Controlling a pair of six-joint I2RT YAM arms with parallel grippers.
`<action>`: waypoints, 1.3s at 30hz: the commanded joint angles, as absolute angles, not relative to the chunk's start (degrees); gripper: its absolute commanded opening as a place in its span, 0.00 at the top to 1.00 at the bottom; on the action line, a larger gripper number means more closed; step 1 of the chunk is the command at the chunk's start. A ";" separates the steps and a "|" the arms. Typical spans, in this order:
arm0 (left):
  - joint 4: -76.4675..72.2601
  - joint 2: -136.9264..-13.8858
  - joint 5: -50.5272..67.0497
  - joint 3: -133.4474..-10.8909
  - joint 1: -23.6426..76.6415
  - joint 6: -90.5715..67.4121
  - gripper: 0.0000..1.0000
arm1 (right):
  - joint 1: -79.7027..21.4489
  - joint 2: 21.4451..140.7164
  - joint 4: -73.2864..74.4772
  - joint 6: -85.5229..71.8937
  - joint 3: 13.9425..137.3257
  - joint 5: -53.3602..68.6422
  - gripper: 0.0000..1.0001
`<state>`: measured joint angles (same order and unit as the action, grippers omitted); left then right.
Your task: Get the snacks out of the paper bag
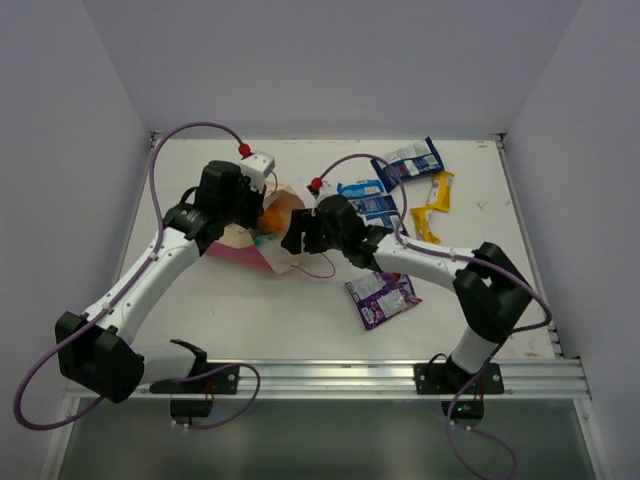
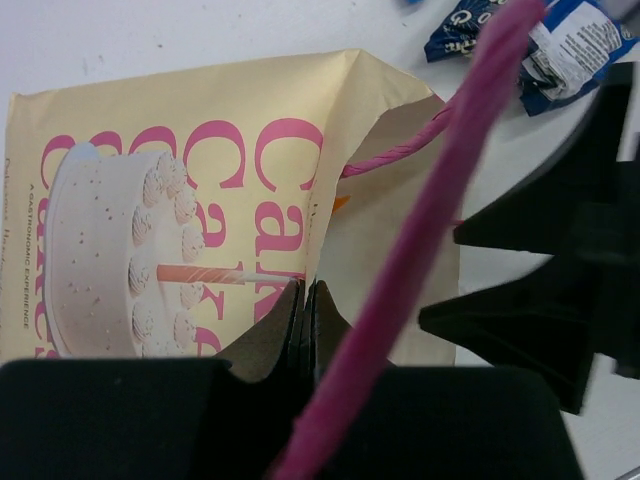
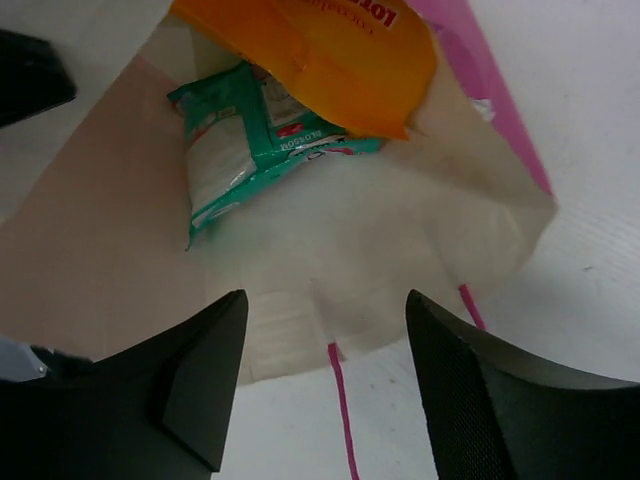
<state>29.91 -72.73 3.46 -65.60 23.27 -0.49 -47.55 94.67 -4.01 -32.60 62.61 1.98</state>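
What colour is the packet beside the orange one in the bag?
The packet is teal-green and white; best seen from the right wrist.

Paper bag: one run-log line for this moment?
left pincer: shut on paper bag | right pincer: open at mouth | inside: orange packet, teal packet

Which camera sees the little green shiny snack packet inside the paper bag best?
The right wrist view: the small teal-green glossy packet shows big and clear. The top view shows a sliver; the left wrist view none.

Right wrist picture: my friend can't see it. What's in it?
We look into an open paper bag holding an orange packet and a green packet. The right gripper hangs open just in front of its mouth, black fingers apart.
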 commanded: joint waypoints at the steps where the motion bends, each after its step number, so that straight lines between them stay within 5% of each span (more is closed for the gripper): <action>1: 28.13 -70.05 7.82 -64.08 23.12 -2.81 1.00 | -47.81 99.57 -8.34 -46.75 67.31 4.13 0.32; 25: 23.29 -70.05 15.20 -61.52 23.91 -14.24 1.00 | -50.54 122.25 -10.73 -70.13 81.38 6.06 0.30; 30: 22.68 -69.70 15.38 -61.44 24.96 -13.98 1.00 | -50.54 125.50 -10.02 -70.23 84.72 9.57 0.52; 34: 22.94 -69.35 12.75 -60.91 24.96 -13.27 1.00 | -50.27 123.59 -10.11 -69.53 82.62 9.93 0.98; 39: 25.22 -69.61 5.48 -60.56 24.70 -13.10 1.00 | -48.79 118.22 -8.88 -66.19 77.36 9.05 1.00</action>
<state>27.22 -71.44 9.06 -60.34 24.32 -12.51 -49.74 123.90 -9.26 -68.79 80.44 8.27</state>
